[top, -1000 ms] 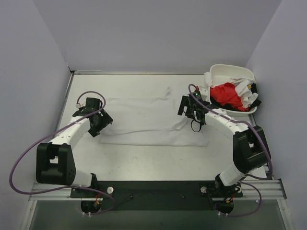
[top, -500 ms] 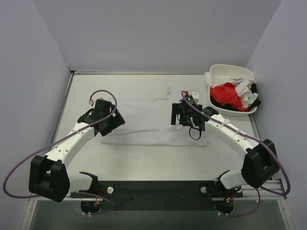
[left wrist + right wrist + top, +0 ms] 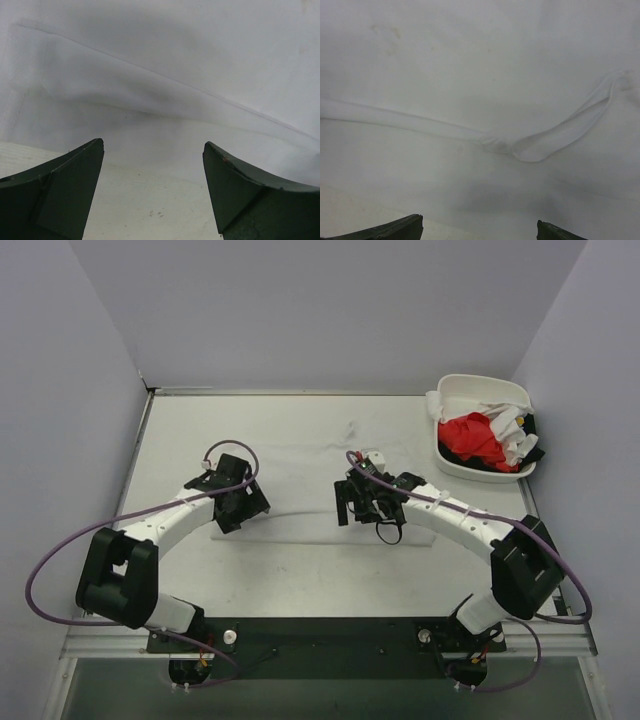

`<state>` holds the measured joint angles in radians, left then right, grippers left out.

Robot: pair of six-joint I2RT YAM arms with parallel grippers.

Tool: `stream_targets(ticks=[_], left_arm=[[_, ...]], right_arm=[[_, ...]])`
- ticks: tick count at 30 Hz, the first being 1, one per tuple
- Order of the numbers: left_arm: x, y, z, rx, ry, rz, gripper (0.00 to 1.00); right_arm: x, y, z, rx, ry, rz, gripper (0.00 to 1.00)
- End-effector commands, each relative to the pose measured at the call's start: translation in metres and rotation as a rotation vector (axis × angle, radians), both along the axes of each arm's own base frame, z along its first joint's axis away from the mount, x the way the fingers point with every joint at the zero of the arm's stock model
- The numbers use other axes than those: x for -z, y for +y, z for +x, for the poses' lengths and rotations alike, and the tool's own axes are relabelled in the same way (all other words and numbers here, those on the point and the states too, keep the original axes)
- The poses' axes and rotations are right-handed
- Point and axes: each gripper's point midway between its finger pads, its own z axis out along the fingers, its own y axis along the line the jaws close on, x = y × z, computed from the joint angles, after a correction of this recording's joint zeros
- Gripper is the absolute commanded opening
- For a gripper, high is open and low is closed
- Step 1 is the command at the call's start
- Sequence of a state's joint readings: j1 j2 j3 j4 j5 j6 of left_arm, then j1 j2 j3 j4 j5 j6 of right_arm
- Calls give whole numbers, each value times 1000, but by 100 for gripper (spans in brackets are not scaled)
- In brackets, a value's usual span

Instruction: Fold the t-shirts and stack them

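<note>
At the table's (image 3: 300, 585) nine o'clock side, over the eight o'clock corner of the white shirt (image 3: 300, 465): left gripper (image 3: 240, 510), released, jaws spread wide, nothing between them. Seen from its own wrist camera: left gripper (image 3: 152, 150) with two dark fingers (image 3: 70, 185) low in the picture, one at seven o'clock, one at five o'clock. Between them, a strip of bare table (image 3: 145, 210). Beyond, toward twelve o'clock, the white shirt (image 3: 200, 40), with a stitched hem (image 3: 150, 75) slanting from ten o'clock down to three o'clock. Cannot tell whether touching the cloth or just above it.

Across the middle of the table, lying flat with light creases: the white shirt, long side from nine to three o'clock.

Just off the shirt's middle, toward four o'clock: right gripper (image 3: 350, 505), likewise let go, jaws wide apart, gripping nothing. From its wrist camera: right gripper (image 3: 477, 222), only the fingertips (image 3: 395, 231) showing at the six o'clock edge. Ahead of them, the white shirt (image 3: 470, 60) filling the picture, with a raised fold (image 3: 555, 135) curling from the centre up toward two o'clock.

At the table's two o'clock corner, well apart from both grippers: white tub (image 3: 470, 383), a red shirt (image 3: 475, 438) bunched inside, white shirts (image 3: 508, 423) crumpled against it on its three o'clock side.
</note>
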<state>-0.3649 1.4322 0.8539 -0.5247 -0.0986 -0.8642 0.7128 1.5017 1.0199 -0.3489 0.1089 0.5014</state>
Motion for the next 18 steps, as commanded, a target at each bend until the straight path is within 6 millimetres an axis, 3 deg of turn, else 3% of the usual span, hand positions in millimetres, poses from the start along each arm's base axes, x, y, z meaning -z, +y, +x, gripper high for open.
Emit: stream_targets(ticks=[1,9,18], left_arm=[[-9,-10,23,-12,-65,-17,89],[-5,-15,29,-13,-62,-10,89],[-10,-18,34,-12,-80,-15,89]], right_arm=[[5,16,-7,-23,22,13,96],[34,35,-16,-48,56,3,96],[66,49,-12,-56,86,-39,96]])
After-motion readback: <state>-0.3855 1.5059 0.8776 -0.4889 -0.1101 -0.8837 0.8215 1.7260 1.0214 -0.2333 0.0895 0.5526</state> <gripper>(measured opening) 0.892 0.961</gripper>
